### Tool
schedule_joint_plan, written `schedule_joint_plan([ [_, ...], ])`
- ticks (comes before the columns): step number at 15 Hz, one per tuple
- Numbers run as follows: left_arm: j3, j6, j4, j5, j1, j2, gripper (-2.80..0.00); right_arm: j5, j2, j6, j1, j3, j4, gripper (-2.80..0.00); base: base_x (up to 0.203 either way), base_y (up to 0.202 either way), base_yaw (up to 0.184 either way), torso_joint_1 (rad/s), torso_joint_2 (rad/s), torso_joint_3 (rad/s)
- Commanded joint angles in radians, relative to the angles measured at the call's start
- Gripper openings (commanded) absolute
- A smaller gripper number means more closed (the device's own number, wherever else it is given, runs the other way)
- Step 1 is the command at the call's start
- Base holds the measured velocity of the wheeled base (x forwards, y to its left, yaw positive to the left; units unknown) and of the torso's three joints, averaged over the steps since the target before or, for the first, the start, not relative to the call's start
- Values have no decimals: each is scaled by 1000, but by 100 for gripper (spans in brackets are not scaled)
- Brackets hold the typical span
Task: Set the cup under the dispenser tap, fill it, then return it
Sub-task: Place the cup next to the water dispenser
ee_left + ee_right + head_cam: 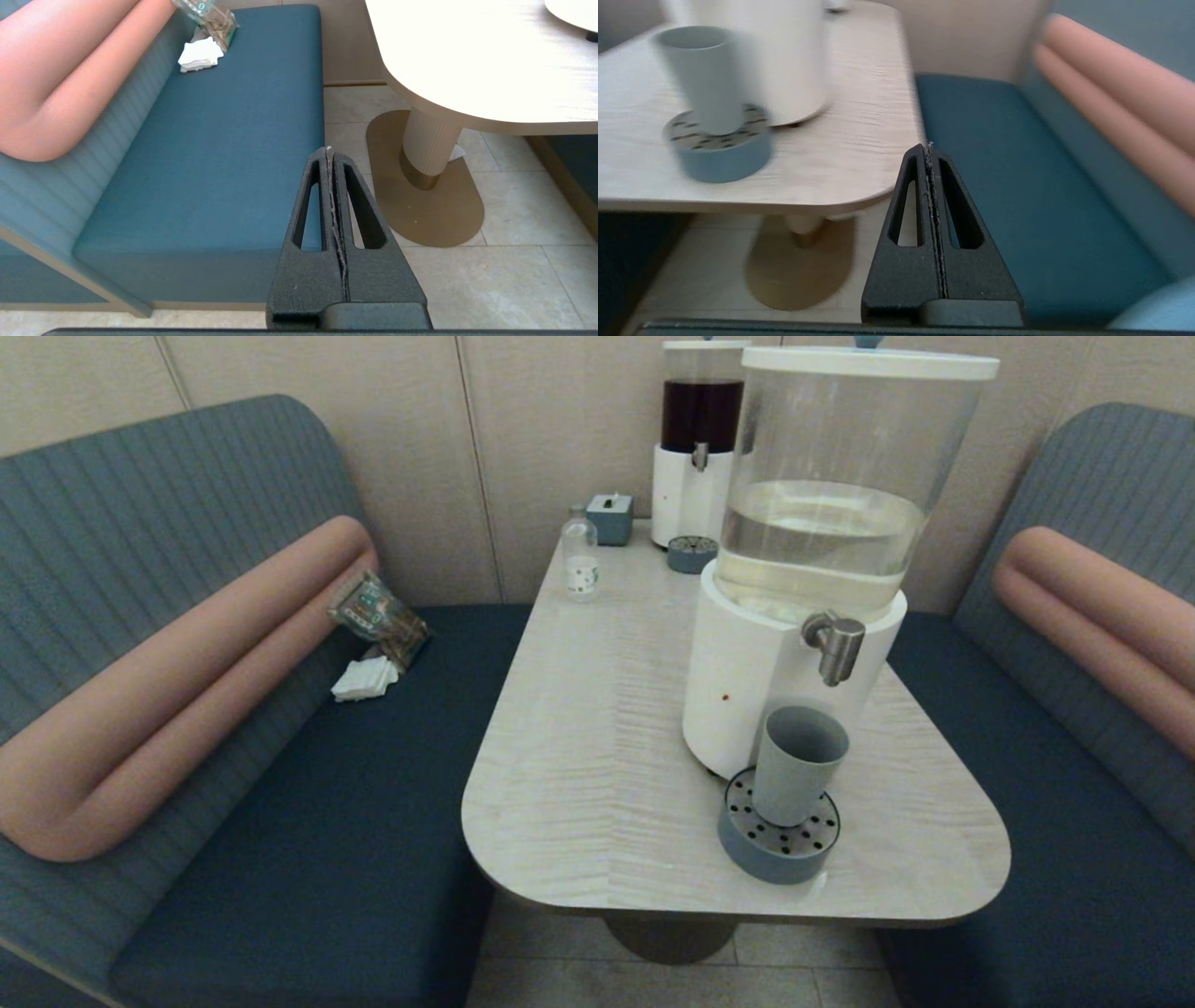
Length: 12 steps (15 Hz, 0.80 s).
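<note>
Under dispenser tap (834, 647): cup (794, 764) on drip tray (778, 835); wrist views alone show left gripper (331, 150), right gripper (928, 146) pressed together.

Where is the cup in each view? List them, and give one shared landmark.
Head view: the cup stands on the round drip tray, below the tap.
Left wrist view: not in it.
Right wrist view: the cup stands on the tray, beside the dispenser's white base.
Shared landmark: the table, in all three.

Cup (698, 77) & drip tray (720, 149) motion-blurred.
</note>
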Motion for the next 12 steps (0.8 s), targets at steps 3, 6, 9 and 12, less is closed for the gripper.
schedule_joint_plan([
  [3,0,0,0,0,0,0,-280,110,0,2,0,66,99,-280,0,0,0,0,0,0],
  [6,0,0,0,0,0,0,-280,116,1,9,0,66,114,-280,0,0,0,0,0,0],
  [9,0,0,0,0,0,0,-280,111,0,43,0,66,112,-280,0,0,0,0,0,0],
  [12,0,0,0,3,0,0,-280,111,1,58,0,66,111,-280,0,0,0,0,0,0],
])
